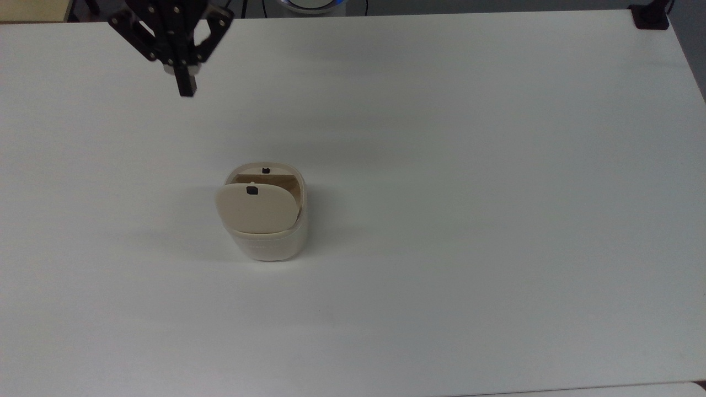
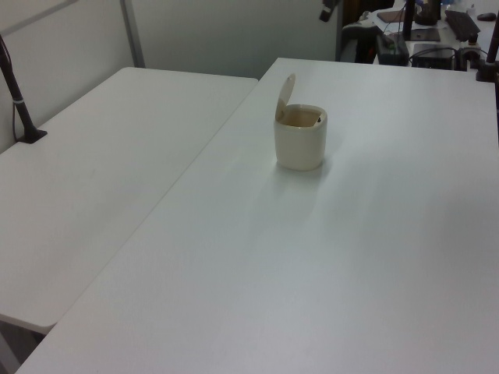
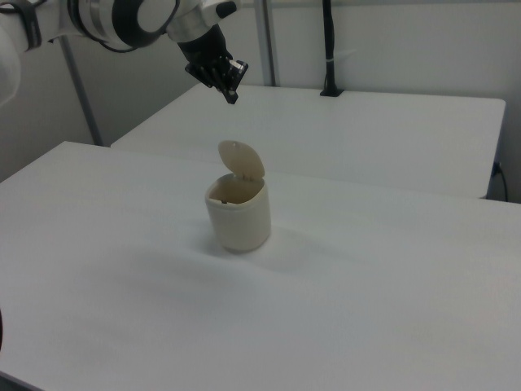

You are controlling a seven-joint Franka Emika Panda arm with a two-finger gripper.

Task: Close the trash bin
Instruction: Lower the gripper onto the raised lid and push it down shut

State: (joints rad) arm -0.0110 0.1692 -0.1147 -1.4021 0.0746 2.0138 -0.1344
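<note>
One trash bin (image 1: 266, 218) is sitting on the white table (image 1: 496, 193), well below the gripper (image 1: 186, 88) and apart from it, nothing touching. Its flat beige lid (image 1: 256, 208) is standing tilted up on the hinge, so the mouth is gaping open. The fingers are looking pressed together, gripping nothing, probably so they can push the lid down. The body is looking like smooth cream plastic, rounded-square.

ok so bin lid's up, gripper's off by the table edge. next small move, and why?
Probably bring the gripper over toward the trash bin, above its raised lid. The lid stands open, hinged up at the top view's lower side of the rim, and the gripper, fingers shut, hangs well clear of it near the table edge. It needs to be above the lid before it can push down.
</note>
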